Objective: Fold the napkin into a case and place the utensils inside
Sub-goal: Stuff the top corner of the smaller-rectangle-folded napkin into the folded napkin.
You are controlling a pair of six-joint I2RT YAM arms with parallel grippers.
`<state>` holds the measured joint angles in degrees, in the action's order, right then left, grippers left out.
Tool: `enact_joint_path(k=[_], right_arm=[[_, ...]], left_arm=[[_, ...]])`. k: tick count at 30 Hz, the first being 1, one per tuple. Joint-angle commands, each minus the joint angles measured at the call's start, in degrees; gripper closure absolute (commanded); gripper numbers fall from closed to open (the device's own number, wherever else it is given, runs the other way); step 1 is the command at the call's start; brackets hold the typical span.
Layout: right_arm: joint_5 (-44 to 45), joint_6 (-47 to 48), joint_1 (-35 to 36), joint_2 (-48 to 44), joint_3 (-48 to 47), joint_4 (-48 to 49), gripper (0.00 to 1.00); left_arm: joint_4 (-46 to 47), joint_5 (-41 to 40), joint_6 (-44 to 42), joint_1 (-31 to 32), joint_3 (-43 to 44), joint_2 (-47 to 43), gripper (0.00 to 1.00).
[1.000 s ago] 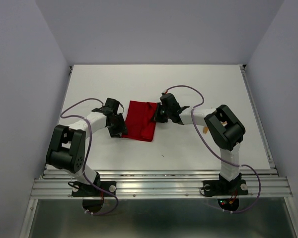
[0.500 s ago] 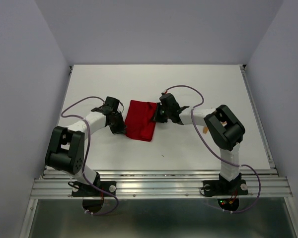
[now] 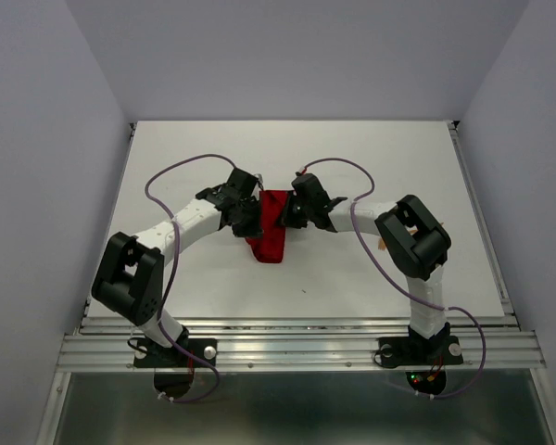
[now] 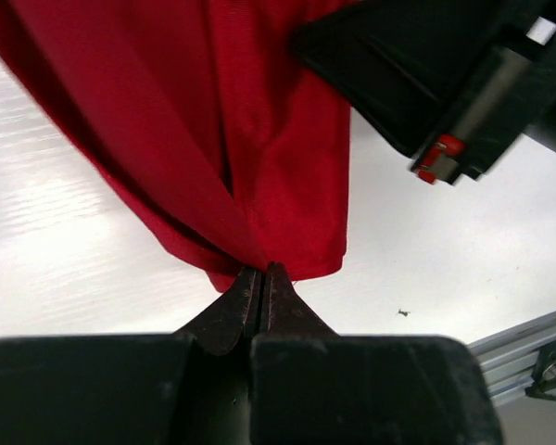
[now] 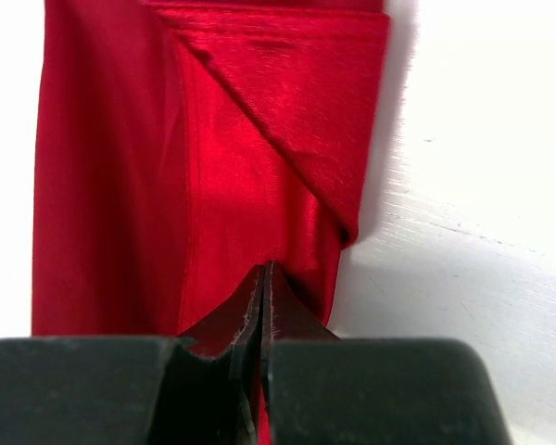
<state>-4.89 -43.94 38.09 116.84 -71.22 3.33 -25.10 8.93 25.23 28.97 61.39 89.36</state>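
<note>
Left arm [image 3: 181,227]: reaches from its base at the near left edge toward the middle of the table; a purple cable [image 3: 181,169] loops above it.
Left end effector [image 3: 250,219]: my fingers are pressed together and pinch the left edge of the napkin; in the left wrist view [image 4: 262,278] the red cloth runs straight into the closed tips.
Napkin [image 3: 271,237]: bright red cloth near the middle of the table, between my two end effectors. From above it is a narrow, gathered shape, widest between the end effectors and tapering toward the near edge. The left wrist view [image 4: 259,139] shows loose layers meeting at the pinch. The right wrist view [image 5: 259,148] shows flat folded layers with one diagonal crease, and the right edge throws a shadow on the table.
Right end effector [image 3: 293,211]: my fingers are pressed together on the napkin's right side; in the right wrist view [image 5: 263,278] the closed tips sit on the red cloth, and red shows between the fingers below them.
Right arm [image 3: 412,243]: bends at the elbow to the right of the napkin.
Utensil [image 3: 382,243]: one small orange piece just beside my right elbow, well apart from the napkin; too small to tell its shape.
Table [image 3: 371,153]: white, flat, walled on three sides.
</note>
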Motion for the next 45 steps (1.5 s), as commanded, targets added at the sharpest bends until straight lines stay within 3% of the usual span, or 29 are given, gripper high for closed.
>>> enact_joint_path(k=[1,8,11,12,14,21,27,39,45], right_arm=[[1.8,-0.1,0.8,2.4,-0.8,-3.2,0.99],[2.0,-0.4,1.4,2.3,-0.4,-3.2,0.99],[1.9,-0.4,1.4,2.2,-0.4,-3.2,0.99],[2.0,-0.3,1.4,2.2,-0.5,-3.2,0.99],[2.0,-0.2,1.4,1.9,-0.5,-3.2,0.99],[1.9,0.2,1.4,1.7,-0.1,-3.2,0.99],[1.4,0.2,1.4,2.0,-0.1,-3.2,0.99],[1.1,0.3,1.4,2.0,-0.6,-3.2,0.99],[1.0,0.1,1.4,2.3,-0.6,-3.2,0.99]], left_arm=[[-1.5,-1.0,-3.4,2.4,2.7,1.2,1.0],[-2.2,-2.6,-4.1,3.1,3.1,2.3,1.0],[-3.5,-5.3,-3.2,3.0,4.4,2.1,0.76],[-3.8,-7.1,-2.8,2.8,5.1,2.0,0.55],[-4.3,-7.8,-1.8,1.9,5.7,1.7,0.42],[-3.0,-10.0,2.4,-7.6,7.7,0.6,0.43],[-0.4,-9.7,3.7,-13.0,12.9,6.3,0.44],[1.3,-5.4,2.5,-14.2,18.7,20.7,0.45],[1.7,-5.7,2.5,-14.2,17.0,22.2,0.54]])
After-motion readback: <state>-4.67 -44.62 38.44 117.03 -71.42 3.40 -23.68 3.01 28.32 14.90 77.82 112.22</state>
